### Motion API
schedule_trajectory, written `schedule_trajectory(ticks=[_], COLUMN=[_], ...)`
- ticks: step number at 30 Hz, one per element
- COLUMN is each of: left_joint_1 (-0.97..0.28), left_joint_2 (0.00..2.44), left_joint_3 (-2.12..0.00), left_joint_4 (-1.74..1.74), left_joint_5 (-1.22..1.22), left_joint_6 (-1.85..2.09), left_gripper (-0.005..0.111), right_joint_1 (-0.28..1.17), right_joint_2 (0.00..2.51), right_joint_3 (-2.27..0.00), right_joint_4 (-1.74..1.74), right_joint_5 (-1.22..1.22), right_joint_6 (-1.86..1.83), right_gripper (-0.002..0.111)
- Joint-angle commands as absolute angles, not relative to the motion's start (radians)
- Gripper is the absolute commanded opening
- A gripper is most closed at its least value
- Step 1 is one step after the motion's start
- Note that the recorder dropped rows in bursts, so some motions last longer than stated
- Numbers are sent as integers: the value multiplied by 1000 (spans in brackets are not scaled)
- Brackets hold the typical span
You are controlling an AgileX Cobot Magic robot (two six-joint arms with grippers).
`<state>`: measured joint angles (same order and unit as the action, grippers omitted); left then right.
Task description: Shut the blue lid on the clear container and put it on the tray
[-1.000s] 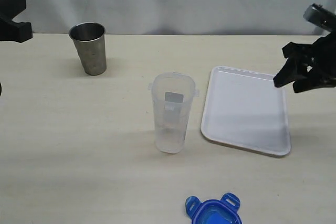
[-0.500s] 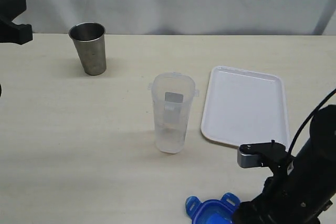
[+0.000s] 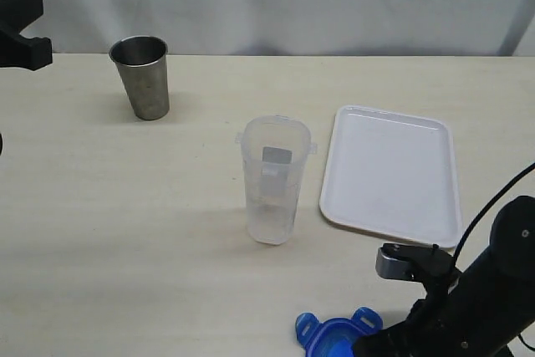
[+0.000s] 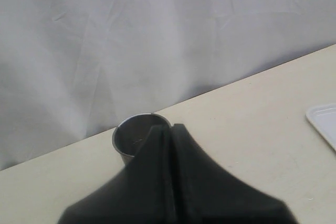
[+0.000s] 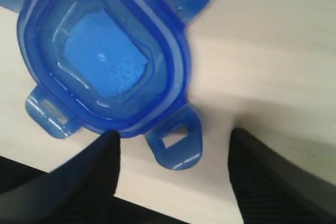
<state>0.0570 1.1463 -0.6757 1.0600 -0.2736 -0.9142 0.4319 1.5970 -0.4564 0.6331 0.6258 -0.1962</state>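
Swung down to the lid (image 5: 105,56), right claw (image 5: 170,139) hangs spread over it, one flap (image 5: 177,148) between its fingers (image 5: 102,156); left claw (image 4: 169,129), clenched, far off.

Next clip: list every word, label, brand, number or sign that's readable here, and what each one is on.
Nothing can be read in any view.
Container: a small grey label, too small and blurred to read.
Lid: plain blue, no lettering shows.
Cup and tray: no markings show.
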Motion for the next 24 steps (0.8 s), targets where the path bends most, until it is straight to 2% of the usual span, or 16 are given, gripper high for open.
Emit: schedule_trajectory(ticks=[1,5,11,14,19,24], left_joint_1=[57,57,57,57,57,57], left_joint_2=[1147,1147,1147,1147,1147,1147], left_joint_3=[-669,-669,-669,-669,-669,-669], left_joint_4=[1060,1060,1060,1060,1060,1060], left_joint_5=[-293,-293,-293,-293,-297,-297], left_joint_6=[-923,-923,-923,-923,-925,-925], left_gripper=[0,0,0,0,0,0], right_joint_1=[434,434,434,434,434,434], right_joint_2=[1615,1615,1615,1615,1615,1606], right_joint_3=[-448,-429,-415,-431,-507,-620], right_joint_4=[713,822,820,803,665,447], right_joint_5=[604,597,544,502,475,555], right_joint_6=[-289,-388,-437,-464,-375,-193], right_gripper=[51,34,19,5,4,4])
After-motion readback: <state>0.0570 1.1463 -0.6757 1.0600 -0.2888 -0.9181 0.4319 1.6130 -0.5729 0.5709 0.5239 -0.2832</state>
